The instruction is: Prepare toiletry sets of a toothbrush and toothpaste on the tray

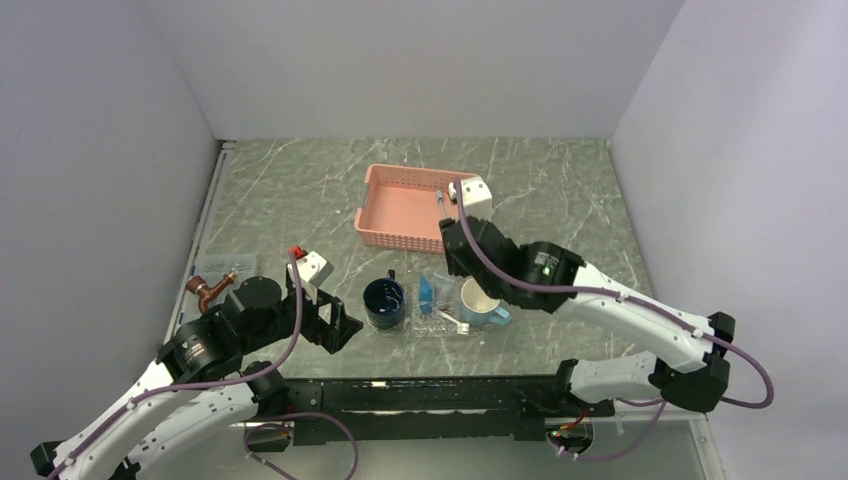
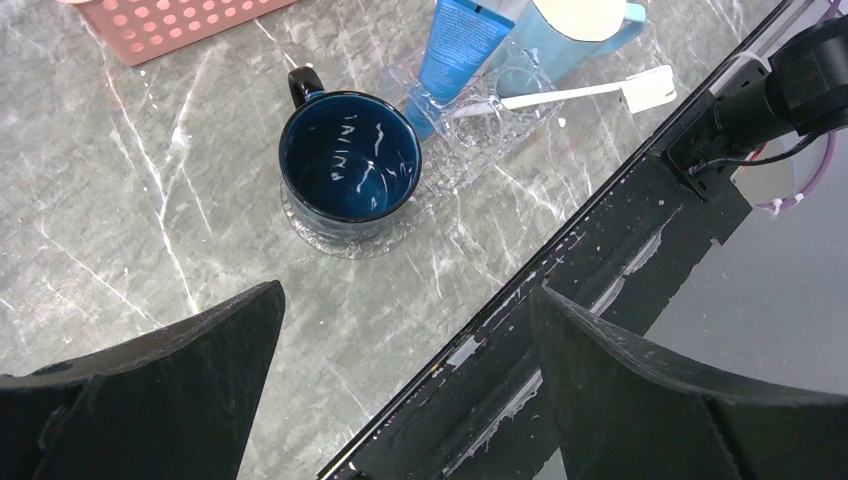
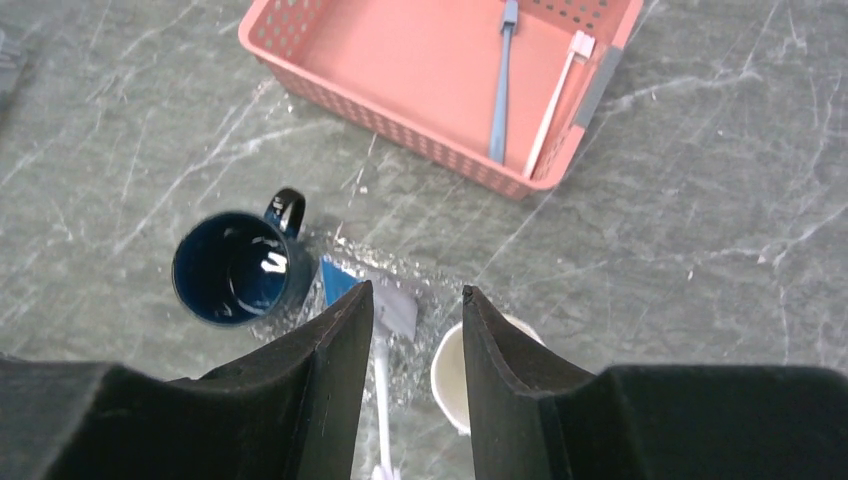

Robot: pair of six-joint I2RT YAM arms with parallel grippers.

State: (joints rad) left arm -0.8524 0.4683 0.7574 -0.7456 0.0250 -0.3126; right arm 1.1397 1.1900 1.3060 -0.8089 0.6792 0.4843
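One toothbrush (image 2: 570, 95) and two toothpastes (image 2: 455, 45) lie side by side on the tray (image 2: 480, 140), so one set looks done. Two more toothbrushes (image 3: 500, 80) lie in the far pink basket (image 3: 420, 140). The right claw (image 3: 415, 295) hangs over the tray, half open, holding nothing. The left claw (image 2: 405, 300) is wide open and empty.

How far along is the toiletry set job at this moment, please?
Done: two toothpastes and one toothbrush rest on the tray. In hand: nothing; the right claw hovers open above them, and the left claw is open, off to the side. Remaining: two brushes lie in the pink basket, not yet paired.
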